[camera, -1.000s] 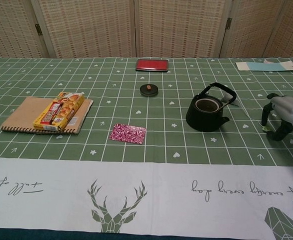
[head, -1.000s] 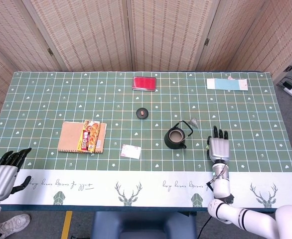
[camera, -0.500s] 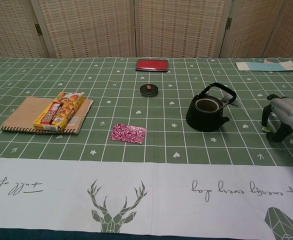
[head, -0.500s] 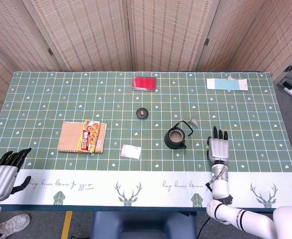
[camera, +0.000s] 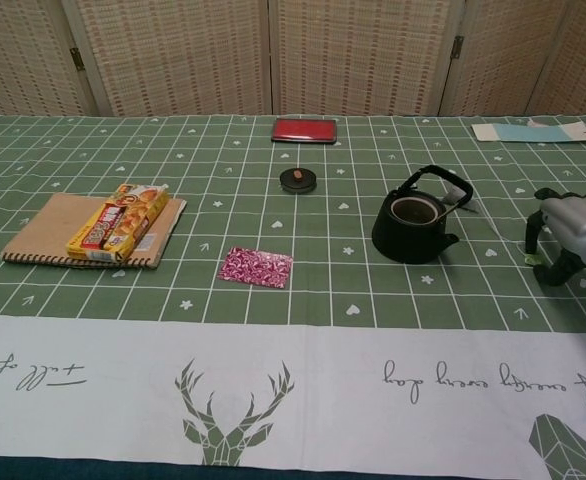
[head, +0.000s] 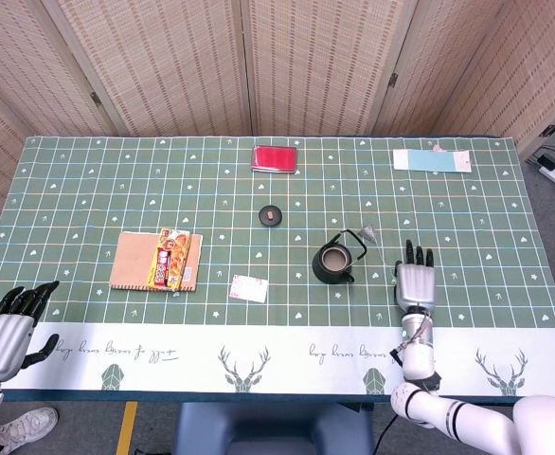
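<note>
The right hand (head: pixel 414 282) rests palm down on the green grid-patterned tabletop (head: pixel 88 190), its dark fingers (head: pixel 417 253) spread, pointing toward the far edge and grasping a small green tea bag tag; in the chest view the right hand (camera: pixel 569 232) shows at the frame's right edge with fingertips curving down to the cloth. Just to its left, near but apart, stands a small black round teapot (head: pixel 335 263) with no lid on, its arched black handle tilted toward the far right and its dark inside showing a pale ring. The left hand (head: pixel 8 325) hangs off the near left corner of the tabletop, fingers loosely apart and holding nothing, well apart from everything. On the left lies a brown spiral-bound notebook (head: pixel 135 261) with a yellow and red snack box (head: pixel 170 260) on top; its printing is too small to read. Near the middle lie a small pink patterned packet (head: pixel 248 288), a little round black lid with a brownish knob (head: pixel 272 215), and farther back a flat red case (head: pixel 276 157). A pale blue paper strip (head: pixel 433 161) lies at the far right. The white front border of the cloth carries deer heads and looping script that cannot be read.
</note>
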Controlling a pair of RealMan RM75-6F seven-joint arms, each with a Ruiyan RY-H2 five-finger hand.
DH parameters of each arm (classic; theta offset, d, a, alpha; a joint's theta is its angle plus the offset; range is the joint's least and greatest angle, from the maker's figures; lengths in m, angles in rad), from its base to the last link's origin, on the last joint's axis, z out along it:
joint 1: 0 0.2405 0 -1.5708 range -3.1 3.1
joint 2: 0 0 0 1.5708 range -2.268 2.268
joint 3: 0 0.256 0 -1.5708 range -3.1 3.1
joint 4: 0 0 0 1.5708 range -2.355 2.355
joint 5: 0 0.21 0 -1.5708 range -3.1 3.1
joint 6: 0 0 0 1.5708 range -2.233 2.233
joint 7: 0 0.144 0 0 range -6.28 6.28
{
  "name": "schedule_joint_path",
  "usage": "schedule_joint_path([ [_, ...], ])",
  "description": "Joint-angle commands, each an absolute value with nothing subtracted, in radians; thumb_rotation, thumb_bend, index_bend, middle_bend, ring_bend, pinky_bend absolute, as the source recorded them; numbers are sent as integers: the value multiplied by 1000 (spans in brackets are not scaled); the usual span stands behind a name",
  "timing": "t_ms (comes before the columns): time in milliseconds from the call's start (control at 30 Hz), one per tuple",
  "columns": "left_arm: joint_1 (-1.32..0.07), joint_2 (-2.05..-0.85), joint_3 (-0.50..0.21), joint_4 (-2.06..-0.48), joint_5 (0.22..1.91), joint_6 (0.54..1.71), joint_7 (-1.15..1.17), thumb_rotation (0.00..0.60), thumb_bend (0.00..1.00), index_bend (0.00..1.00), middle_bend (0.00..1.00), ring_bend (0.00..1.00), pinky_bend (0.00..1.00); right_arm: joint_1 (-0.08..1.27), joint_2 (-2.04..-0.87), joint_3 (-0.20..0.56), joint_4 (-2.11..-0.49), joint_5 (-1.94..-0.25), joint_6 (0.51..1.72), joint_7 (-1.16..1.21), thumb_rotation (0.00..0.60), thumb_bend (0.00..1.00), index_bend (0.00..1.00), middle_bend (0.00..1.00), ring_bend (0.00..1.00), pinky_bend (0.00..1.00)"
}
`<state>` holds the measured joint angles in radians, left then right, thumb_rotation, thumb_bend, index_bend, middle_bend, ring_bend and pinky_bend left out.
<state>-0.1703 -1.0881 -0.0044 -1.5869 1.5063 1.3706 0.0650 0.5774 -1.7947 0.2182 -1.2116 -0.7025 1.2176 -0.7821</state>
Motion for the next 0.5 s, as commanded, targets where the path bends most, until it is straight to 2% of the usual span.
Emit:
schedule_joint_path([
  [33,-170,-1088,-4,-1587,1507,1370,67,600,346,23,94,137,102,574,-1800,222,-1202,-713,1218,-772,600,442,500,0,0,0],
  [500,-170,-1088,-4,-1588,1506,1371,65,600,346,20,94,137,102,563,-1808,237,-1186,-739,1210,-752,600,442,569,17,0,0],
])
